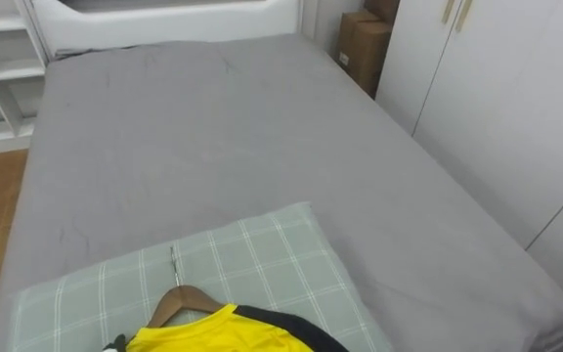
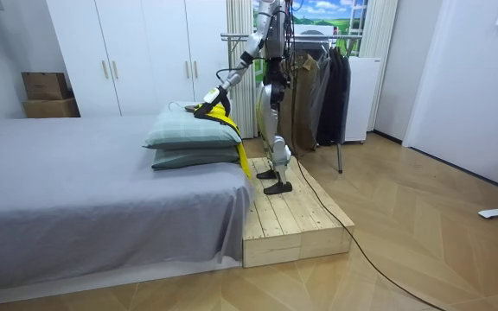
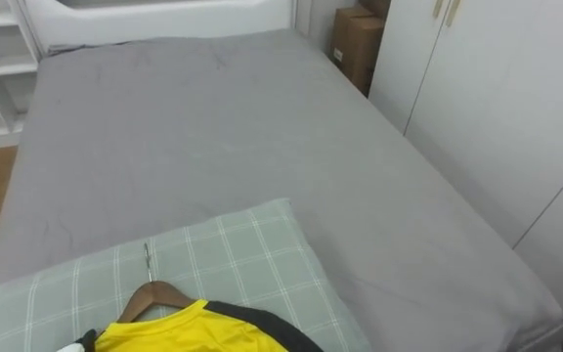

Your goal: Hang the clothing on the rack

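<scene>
Since the yellow shirt [image 1: 218,332] lies threaded on a wooden hanger [image 1: 179,298], with the metal hook [image 1: 174,262] flat on the checked pillow [image 1: 262,254] and pointing up the grey bed [image 1: 213,127], it seems set out so that hanger and shirt can be lifted as one. The pillow, stacked on a second one, raises the shirt nearer the robot's reach, and in the room view part of the shirt drapes over the bed's end. The robot stands upright on a wooden platform [image 2: 292,216] at that end of the bed, facing along it. A rack of dark clothes [image 2: 331,86], likely where the shirt belongs, stands just behind the robot. Its left arm, judged by how the body faces, slopes forward and down from the shoulder. This puts the left hand [image 2: 215,93] on or just above the shirt. Whether its fingers are spread or pinching cloth or the hanger, I cannot tell. Nothing is lifted yet, so the grasp looks like the step in hand.
</scene>
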You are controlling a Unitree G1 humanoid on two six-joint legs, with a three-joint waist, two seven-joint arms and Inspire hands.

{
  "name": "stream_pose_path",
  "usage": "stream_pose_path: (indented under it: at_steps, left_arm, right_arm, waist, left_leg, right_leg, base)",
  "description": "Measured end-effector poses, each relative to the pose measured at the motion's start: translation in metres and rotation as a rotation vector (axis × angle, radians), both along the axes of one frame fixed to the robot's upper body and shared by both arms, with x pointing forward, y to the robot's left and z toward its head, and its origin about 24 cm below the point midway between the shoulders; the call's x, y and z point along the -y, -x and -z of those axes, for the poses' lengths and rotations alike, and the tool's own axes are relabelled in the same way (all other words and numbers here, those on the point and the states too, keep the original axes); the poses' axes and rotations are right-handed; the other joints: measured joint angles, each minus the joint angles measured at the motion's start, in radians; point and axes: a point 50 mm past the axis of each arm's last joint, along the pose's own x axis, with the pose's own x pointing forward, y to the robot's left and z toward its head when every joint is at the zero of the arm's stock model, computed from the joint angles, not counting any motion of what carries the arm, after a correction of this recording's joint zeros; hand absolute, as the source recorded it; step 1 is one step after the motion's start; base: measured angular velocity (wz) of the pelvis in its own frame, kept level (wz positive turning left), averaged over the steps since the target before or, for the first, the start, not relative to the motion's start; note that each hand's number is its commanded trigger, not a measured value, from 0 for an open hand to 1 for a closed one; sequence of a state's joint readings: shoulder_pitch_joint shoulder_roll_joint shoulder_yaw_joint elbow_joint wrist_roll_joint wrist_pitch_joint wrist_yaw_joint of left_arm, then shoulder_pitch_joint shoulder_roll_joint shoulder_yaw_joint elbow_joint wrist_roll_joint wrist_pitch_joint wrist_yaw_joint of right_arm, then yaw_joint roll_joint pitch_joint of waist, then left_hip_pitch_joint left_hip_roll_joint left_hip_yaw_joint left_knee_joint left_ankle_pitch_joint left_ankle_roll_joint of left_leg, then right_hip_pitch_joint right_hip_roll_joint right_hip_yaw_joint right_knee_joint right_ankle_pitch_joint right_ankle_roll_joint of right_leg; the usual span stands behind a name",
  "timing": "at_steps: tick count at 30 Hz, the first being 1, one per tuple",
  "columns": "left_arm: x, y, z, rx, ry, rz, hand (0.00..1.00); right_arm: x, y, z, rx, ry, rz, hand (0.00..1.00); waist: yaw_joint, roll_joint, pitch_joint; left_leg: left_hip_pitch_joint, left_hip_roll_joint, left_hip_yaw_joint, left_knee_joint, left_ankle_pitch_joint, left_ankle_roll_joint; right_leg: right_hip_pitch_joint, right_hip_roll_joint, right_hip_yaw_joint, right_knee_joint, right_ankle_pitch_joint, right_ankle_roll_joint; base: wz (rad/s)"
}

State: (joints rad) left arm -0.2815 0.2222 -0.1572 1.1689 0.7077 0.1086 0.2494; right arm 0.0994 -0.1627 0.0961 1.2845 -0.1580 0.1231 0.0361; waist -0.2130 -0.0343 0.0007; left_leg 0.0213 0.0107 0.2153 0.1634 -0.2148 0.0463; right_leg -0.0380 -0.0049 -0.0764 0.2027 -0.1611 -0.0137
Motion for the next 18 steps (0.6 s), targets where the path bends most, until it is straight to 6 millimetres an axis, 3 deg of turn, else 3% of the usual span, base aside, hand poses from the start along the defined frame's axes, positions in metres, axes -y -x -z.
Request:
stream_pose_path:
  at_steps: [6, 10, 11, 12, 13, 18]
  left_arm:
    - [-0.003, -0.002, -0.002, -0.004, 0.013, -0.023, 0.00]
    - [-0.009, -0.010, -0.008, 0.017, 0.004, -0.031, 0.00]
    - [-0.012, -0.012, -0.011, 0.023, -0.004, -0.033, 0.07]
    - [-0.014, -0.014, -0.012, 0.028, -0.009, -0.034, 0.59]
    - [-0.015, -0.016, -0.014, 0.034, -0.013, -0.033, 1.00]
    - [-0.018, -0.020, -0.018, 0.041, -0.021, -0.037, 1.00]
  right_arm:
    - [-0.001, -0.004, 0.000, 0.017, -0.004, -0.003, 0.00]
    - [-0.001, -0.004, 0.000, 0.021, -0.006, 0.011, 0.00]
    - [-0.001, -0.003, 0.000, 0.021, -0.008, 0.023, 0.00]
    - [-0.001, -0.002, 0.000, 0.019, -0.010, 0.033, 0.00]
    - [-0.001, -0.002, 0.000, 0.019, -0.010, 0.037, 0.00]
    - [-0.001, -0.004, 0.000, 0.038, -0.009, 0.040, 0.00]
  waist:
    - [0.012, -0.011, 0.0020]
    - [0.018, -0.021, -0.0013]
    - [0.021, -0.024, 0.0004]
    - [0.021, -0.026, 0.0008]
    - [0.022, -0.027, 0.0013]
    - [0.026, -0.035, 0.0041]
  left_leg:
    - [-0.001, 0.004, 0.005, -0.001, 0.000, 0.000]
    - [-0.018, 0.007, 0.005, 0.004, 0.002, -0.004]
    - [-0.019, 0.008, 0.005, 0.004, 0.003, -0.005]
    - [-0.019, 0.009, 0.006, 0.005, 0.003, -0.005]
    - [-0.019, 0.010, 0.005, 0.004, 0.003, -0.006]
    - [-0.016, 0.012, 0.013, 0.005, 0.004, -0.007]
  right_leg:
    - [-0.002, 0.005, 0.011, 0.001, 0.001, -0.002]
    - [-0.019, 0.008, 0.012, 0.002, 0.006, -0.007]
    - [-0.020, 0.009, 0.012, 0.002, 0.006, -0.007]
    - [-0.020, 0.010, 0.012, 0.001, 0.007, -0.008]
    - [-0.021, 0.009, 0.015, 0.001, 0.007, -0.008]
    - [-0.022, 0.008, 0.019, 0.001, 0.008, -0.010]
  base:
    - [-0.02]
    - [0.00]
    - [0.00]
    - [0.00]
    - [0.00]
    - [-0.02]
